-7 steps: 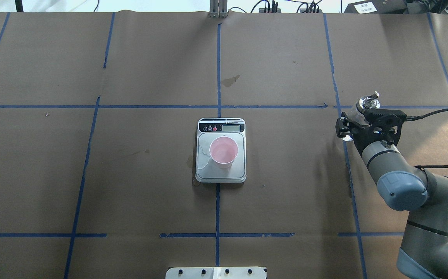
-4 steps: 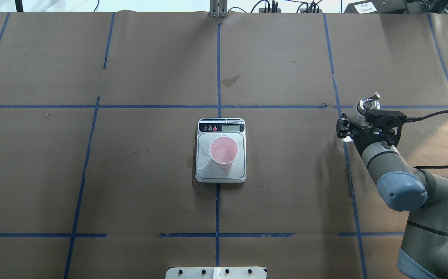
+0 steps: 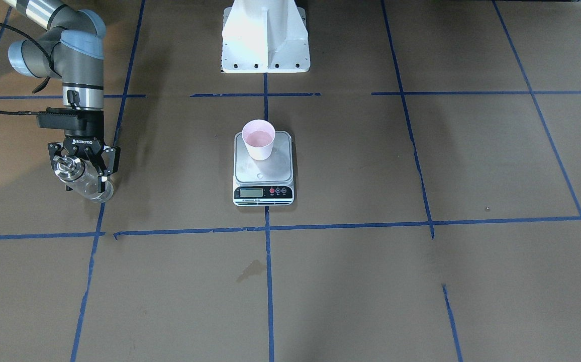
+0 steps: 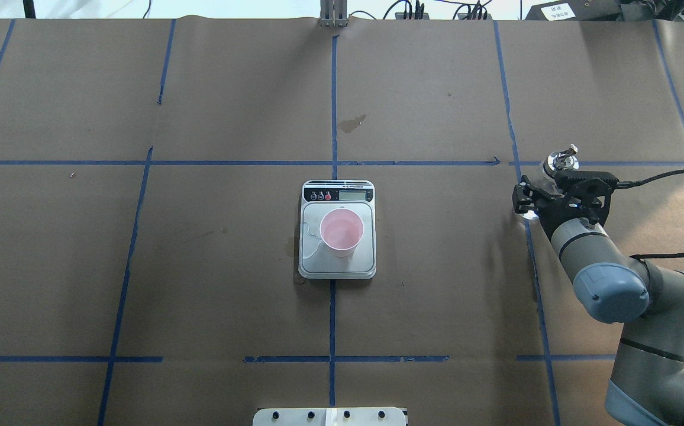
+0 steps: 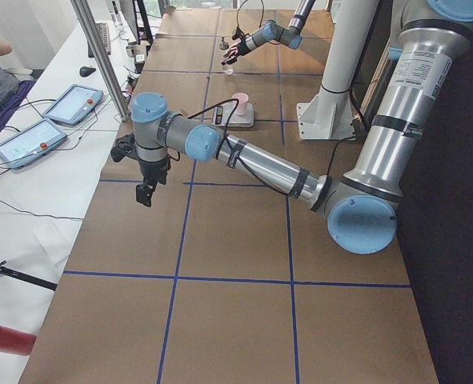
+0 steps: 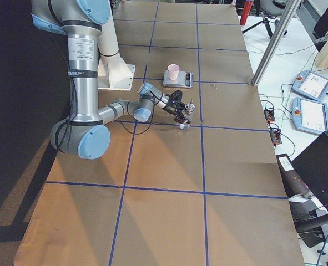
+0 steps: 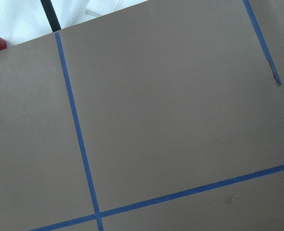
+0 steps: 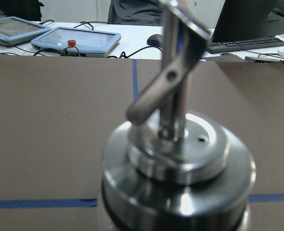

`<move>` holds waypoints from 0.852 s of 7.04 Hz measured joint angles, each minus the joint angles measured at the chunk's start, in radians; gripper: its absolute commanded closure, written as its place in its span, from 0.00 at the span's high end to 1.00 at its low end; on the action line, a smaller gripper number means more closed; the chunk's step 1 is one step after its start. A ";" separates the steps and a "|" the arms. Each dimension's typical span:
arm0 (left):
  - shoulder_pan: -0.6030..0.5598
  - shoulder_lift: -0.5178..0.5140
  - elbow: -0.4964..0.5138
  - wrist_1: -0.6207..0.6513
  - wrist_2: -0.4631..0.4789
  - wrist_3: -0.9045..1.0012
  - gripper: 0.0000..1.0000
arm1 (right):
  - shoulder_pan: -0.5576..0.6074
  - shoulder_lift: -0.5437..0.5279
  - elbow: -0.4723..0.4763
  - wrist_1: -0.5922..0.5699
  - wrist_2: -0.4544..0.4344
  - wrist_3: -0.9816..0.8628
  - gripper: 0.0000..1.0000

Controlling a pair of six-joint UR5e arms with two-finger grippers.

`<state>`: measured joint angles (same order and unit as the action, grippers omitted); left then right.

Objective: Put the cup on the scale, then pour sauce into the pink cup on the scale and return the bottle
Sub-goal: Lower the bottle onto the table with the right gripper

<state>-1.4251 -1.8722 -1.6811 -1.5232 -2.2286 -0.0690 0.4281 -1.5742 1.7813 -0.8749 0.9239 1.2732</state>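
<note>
The pale pink cup [image 4: 342, 231] stands upright on the steel plate of the scale [image 4: 337, 265] at the table's middle; both also show in the front view, the cup [image 3: 258, 138] on the scale [image 3: 264, 173]. My right gripper [image 4: 543, 192] is shut on the clear glass bottle [image 4: 558, 160] at the right, well away from the scale. The bottle [image 3: 89, 187] is upright, its base on the paper. Its metal collar and spout [image 8: 180, 159] fill the right wrist view. My left gripper [image 5: 144, 192] hangs over the table's left end; its jaws are open.
Brown paper with blue tape lines covers the table. A dark stain [image 4: 352, 123] lies beyond the scale. The white robot base [image 3: 265, 40] stands at the near edge. Tablets [image 5: 72, 104] lie on the side bench.
My right gripper has sunk a little toward the table with the bottle in it. The cup and the scale have not moved.
</note>
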 measured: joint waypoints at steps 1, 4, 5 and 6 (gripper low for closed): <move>0.000 0.000 0.001 0.000 0.001 0.000 1.00 | 0.000 0.000 0.001 0.000 0.005 0.000 1.00; 0.000 0.001 0.000 0.001 0.000 0.000 1.00 | 0.004 -0.019 0.014 -0.005 0.115 0.000 1.00; -0.001 0.001 0.000 0.001 0.000 0.000 1.00 | 0.007 -0.045 0.026 -0.010 0.213 0.000 1.00; -0.002 0.001 -0.002 0.001 0.001 0.000 1.00 | 0.018 -0.073 0.050 -0.035 0.330 -0.001 1.00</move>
<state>-1.4270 -1.8714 -1.6834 -1.5217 -2.2275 -0.0690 0.4466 -1.6468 1.8318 -0.9095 1.2538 1.2722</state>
